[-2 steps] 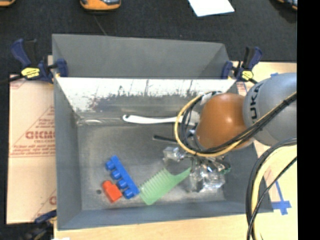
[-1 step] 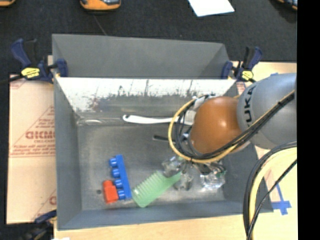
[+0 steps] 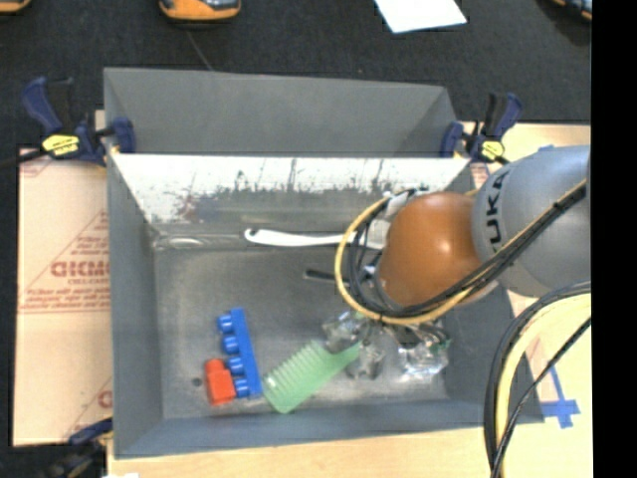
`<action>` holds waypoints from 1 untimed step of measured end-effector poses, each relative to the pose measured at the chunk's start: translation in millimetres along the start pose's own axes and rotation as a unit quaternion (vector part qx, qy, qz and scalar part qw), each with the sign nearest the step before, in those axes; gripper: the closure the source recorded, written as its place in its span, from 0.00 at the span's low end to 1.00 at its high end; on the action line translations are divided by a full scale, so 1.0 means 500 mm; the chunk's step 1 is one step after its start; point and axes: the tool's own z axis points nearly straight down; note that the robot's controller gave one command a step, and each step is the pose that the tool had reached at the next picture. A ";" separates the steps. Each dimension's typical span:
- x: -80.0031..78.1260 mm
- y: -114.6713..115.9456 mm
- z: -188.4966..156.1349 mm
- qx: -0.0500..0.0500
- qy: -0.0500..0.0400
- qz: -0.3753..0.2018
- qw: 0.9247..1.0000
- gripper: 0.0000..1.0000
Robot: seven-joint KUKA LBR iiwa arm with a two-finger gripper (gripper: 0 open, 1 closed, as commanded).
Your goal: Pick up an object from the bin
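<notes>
While the arm's orange wrist cover (image 3: pixel 428 252) hangs over the right half of the grey metal bin (image 3: pixel 279 122), the gripper (image 3: pixel 366 352) sits low near the bin's front edge, right of centre. Whether it is open or closed cannot be told, because its metal parts merge with the clutter around them.

The closest thing is a green comb-like brush (image 3: pixel 299 376) lying flat on the bin floor near the front edge. Its long axis runs on a diagonal: the ribbed, wider end points toward the front-left corner, and the narrower end rises toward the right and ends at the gripper, touching it or just beside it. From the gripper, most of the brush lies to the left and toward the front edge, so any grasp would probably have to straddle that diagonal rather than line up with the bin's walls.

Just beside the brush's ribbed end, on its left, lies a blue studded toy brick strip (image 3: pixel 235 353), with its length running from front to back. A thin white stick-like piece (image 3: pixel 294 235) lies well apart, along the foot of the back wall. Something clear and crumpled (image 3: pixel 423 358) sits just right of the gripper. A small orange block (image 3: pixel 219 379) touches the blue strip's left side near the front edge.
</notes>
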 end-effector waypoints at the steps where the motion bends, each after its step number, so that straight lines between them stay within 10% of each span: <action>1: 0.002 0.001 -0.054 -0.001 0.001 0.001 1.000 1.00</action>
